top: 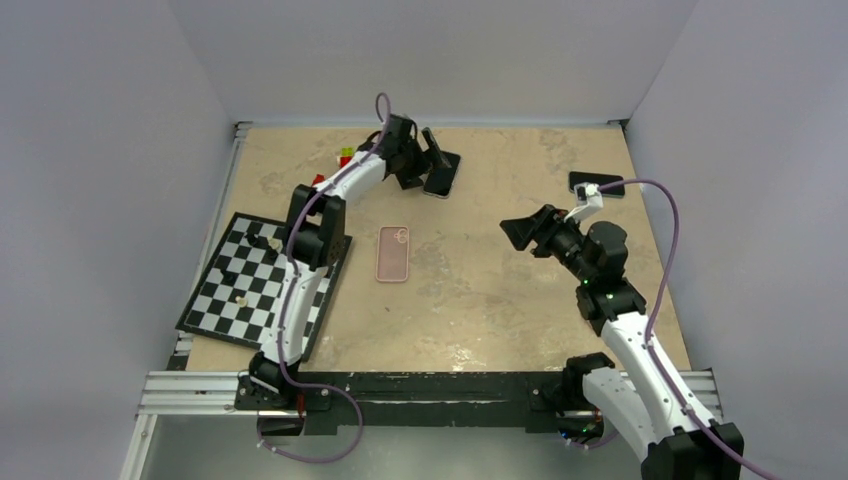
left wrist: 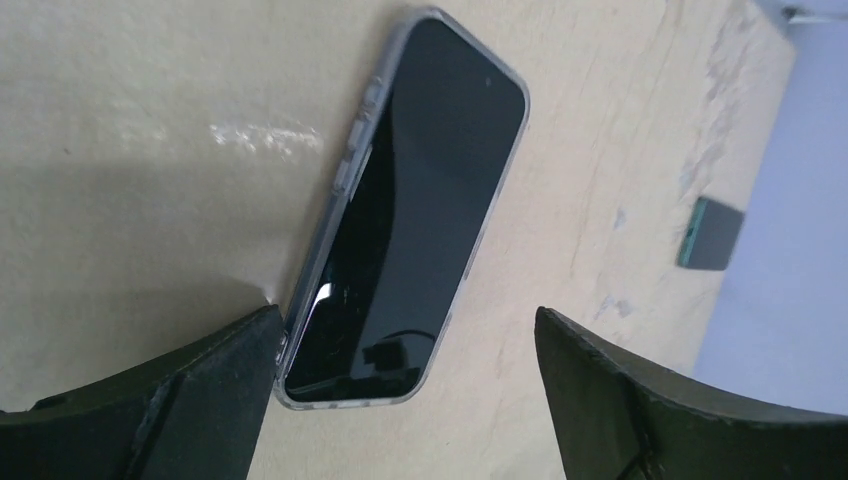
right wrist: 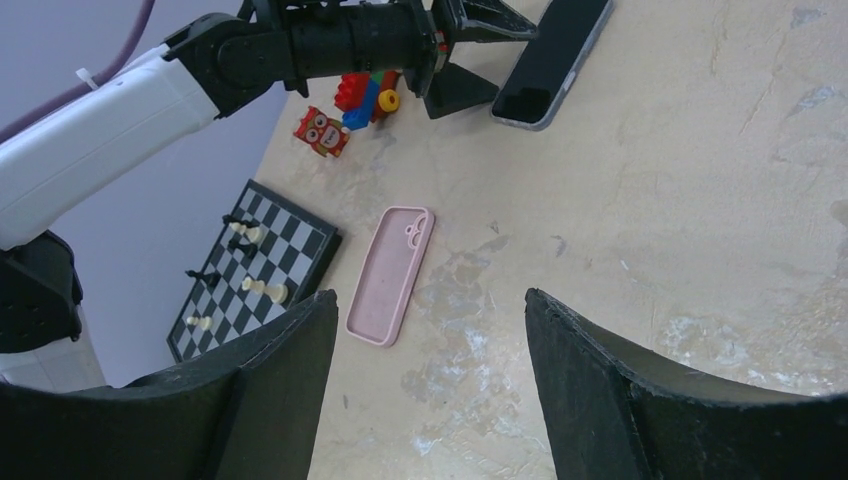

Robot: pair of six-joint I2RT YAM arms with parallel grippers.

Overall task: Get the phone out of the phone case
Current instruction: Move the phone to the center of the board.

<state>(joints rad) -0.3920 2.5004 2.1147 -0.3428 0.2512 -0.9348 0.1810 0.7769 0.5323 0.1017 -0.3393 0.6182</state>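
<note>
My left pincer (left wrist: 405,320), spread wide at twelve o'clock, straddles the cased phone (left wrist: 430,180), apparently to grip it, while my right pincer (right wrist: 431,295) hangs parted at three.

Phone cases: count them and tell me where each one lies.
2. A pink case lies empty mid-table; a clear case wraps the phone by the open left gripper. The dark slab at far right could be another; cannot tell.
</note>
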